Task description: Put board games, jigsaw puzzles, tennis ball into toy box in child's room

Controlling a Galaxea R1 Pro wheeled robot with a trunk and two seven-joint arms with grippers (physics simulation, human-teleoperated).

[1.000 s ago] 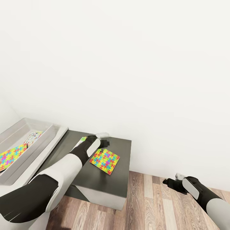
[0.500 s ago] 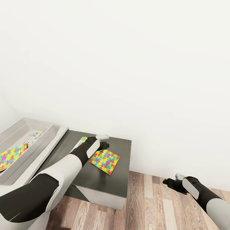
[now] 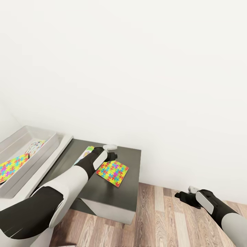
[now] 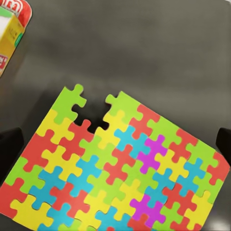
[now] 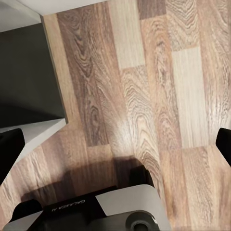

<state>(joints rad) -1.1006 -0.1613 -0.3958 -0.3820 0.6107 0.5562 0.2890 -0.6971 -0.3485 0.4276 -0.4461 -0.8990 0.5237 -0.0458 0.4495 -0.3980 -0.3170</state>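
Dark side unit (image 3: 116,195) – multicoloured jigsaw puzzle (image 4: 120,168) flat, one piece missing.

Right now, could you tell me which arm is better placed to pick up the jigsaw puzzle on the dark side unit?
Left. The left gripper hovers at the jigsaw puzzle, fingers spread; the right gripper hangs over the wooden floor.

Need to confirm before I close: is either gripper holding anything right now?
Nothing held. The left gripper hovers open above the jigsaw puzzle; the right gripper hangs open, empty, over the floor.
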